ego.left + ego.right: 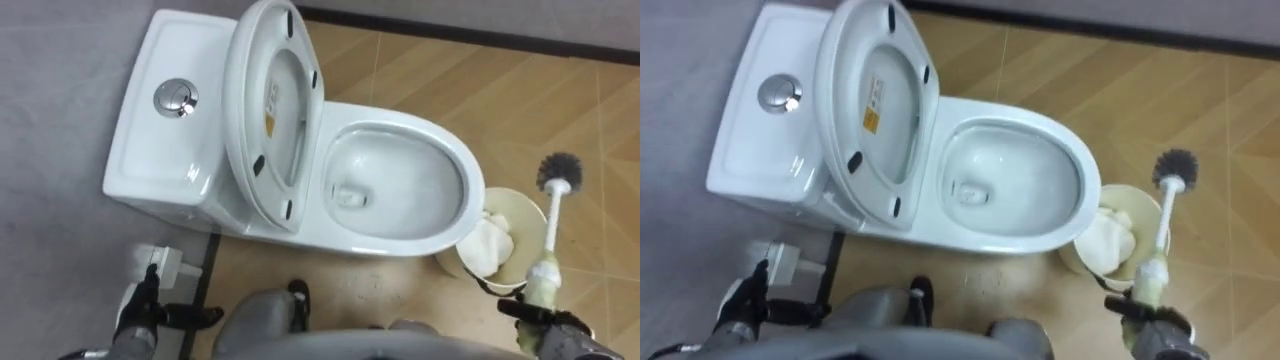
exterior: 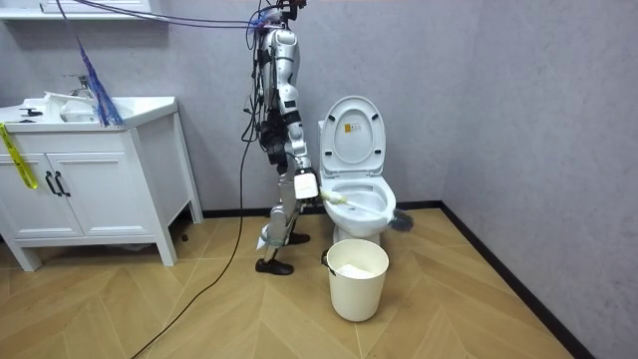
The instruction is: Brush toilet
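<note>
Toilet brush (image 1: pixel 551 225) is at scene right, clear of the toilet bowl (image 1: pixel 400 185), bristles far. Your right hand (image 1: pixel 555 322) holds its near end, fingers apparently curled round it. The print on the yellow lid label (image 1: pixel 270 118) is unreadable. Left hand (image 1: pixel 140 310) is near left.

A cream round plastic bin (image 1: pixel 520 212) stood on the light wooden herringbone floor (image 1: pixel 420 60) at the near right, with crumpled white material (image 1: pixel 487 247) heaped against its left inner wall. Seen from the room, a white vanity cabinet (image 2: pixel 95 189) with black door handles (image 2: pixel 55 183) stood at the far left against the grey wall (image 2: pixel 518 90). A yellow strip (image 2: pixel 18 160) hung down the cabinet's left end, and thin blue strands hung from above in front of its top.
</note>
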Robot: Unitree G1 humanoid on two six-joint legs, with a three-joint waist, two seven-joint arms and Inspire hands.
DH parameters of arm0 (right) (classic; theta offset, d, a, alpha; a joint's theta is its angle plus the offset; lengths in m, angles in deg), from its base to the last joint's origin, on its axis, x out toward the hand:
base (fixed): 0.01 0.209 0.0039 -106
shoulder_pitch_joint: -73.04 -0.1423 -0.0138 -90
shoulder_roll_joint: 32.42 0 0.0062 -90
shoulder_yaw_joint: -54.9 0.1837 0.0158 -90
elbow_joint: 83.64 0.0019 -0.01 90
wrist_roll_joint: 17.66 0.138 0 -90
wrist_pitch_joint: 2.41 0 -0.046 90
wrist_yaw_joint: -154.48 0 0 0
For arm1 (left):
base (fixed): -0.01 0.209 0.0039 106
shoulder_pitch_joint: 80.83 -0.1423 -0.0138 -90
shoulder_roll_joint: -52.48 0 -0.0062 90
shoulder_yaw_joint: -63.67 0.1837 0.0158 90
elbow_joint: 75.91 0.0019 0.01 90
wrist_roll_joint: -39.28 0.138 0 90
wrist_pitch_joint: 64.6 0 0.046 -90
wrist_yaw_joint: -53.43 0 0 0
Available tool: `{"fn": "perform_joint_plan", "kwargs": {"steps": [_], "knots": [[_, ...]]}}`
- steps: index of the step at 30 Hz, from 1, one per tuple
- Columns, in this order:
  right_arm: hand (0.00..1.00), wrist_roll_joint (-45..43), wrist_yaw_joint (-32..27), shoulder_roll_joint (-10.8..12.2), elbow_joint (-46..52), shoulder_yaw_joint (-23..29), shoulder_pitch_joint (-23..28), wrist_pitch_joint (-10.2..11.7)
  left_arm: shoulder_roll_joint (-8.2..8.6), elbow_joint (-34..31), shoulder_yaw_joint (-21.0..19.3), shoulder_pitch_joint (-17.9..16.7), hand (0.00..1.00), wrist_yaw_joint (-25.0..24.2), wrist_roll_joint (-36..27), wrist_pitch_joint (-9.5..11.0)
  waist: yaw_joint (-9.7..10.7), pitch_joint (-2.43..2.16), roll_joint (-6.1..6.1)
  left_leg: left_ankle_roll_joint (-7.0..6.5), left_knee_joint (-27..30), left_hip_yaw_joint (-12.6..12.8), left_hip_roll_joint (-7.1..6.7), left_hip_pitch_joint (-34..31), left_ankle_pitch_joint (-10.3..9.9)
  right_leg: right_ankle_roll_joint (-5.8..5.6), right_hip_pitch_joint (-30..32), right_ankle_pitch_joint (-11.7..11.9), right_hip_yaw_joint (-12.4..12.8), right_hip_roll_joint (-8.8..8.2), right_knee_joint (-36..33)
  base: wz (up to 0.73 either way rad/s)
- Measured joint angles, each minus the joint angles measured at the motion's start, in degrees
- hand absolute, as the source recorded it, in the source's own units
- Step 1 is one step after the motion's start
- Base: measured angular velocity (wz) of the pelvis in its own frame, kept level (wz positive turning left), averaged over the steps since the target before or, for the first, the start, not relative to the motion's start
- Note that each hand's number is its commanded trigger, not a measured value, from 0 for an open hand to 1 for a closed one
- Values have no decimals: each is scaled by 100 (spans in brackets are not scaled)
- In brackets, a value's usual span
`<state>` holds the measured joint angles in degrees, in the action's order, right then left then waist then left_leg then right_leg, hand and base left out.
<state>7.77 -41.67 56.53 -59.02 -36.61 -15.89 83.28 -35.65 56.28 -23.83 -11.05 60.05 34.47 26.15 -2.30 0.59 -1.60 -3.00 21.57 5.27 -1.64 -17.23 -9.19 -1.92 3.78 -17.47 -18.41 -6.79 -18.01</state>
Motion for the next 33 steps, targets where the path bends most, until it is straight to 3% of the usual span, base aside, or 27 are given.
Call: {"fn": "perform_joint_plan", "kwargs": {"steps": [3,5,10,15,18,20,25,28,33], "knots": [[100,-798,-8,8,373,-65,162,77,42,-132,-61,-241,0,1,277,-6,-46,-52,-7,44,1,-66,44,124,-32,12,-202,8,-118,29,124,8],[100,-1559,-46,33,597,-114,265,93,142,-462,-253,-452,0,18,630,-7,-200,-51,-10,69,18,-77,65,191,-50,18,-306,11,-159,51,143,0],[100,-2615,-121,189,782,-226,288,261,274,-955,-303,-660,0,231,1115,18,-345,-43,22,97,49,-174,68,295,-67,35,-512,14,-286,90,262,9],[100,-3534,-129,228,724,-489,290,442,372,-1649,-381,-473,0,864,2077,131,-514,-29,60,102,125,-296,55,219,-64,58,-507,-24,-396,101,200,14],[100,-3883,-169,238,572,-600,389,612,443,-2331,-445,-432,0,1197,2468,315,-547,-16,65,106,147,-421,-2,197,-61,45,-582,-33,-545,96,248,22],[100,-3975,-225,281,303,-697,368,631,444,-2554,-419,-207,0,1480,2579,489,-573,10,38,105,187,-437,-13,144,-62,48,-572,-47,-595,96,242,16],[100,-4659,-374,347,-159,-735,418,808,444,-3137,-434,-2,0,1702,2969,586,-570,2,51,108,181,-465,-23,84,-62,53,-557,-46,-643,115,317,5],[100,-5087,-377,330,-397,-735,520,805,443,-3453,-461,140,0,1951,3277,815,-596,-1,59,108,182,-456,-26,96,-63,54,-568,-46,-600,113,292,-2],[100,-5249,-366,321,-869,-732,508,801,444,-3611,-458,310,0,2195,3372,906,-552,-29,105,135,70,-419,-9,205,-75,58,-584,-44,-543,107,289,-9]]}}
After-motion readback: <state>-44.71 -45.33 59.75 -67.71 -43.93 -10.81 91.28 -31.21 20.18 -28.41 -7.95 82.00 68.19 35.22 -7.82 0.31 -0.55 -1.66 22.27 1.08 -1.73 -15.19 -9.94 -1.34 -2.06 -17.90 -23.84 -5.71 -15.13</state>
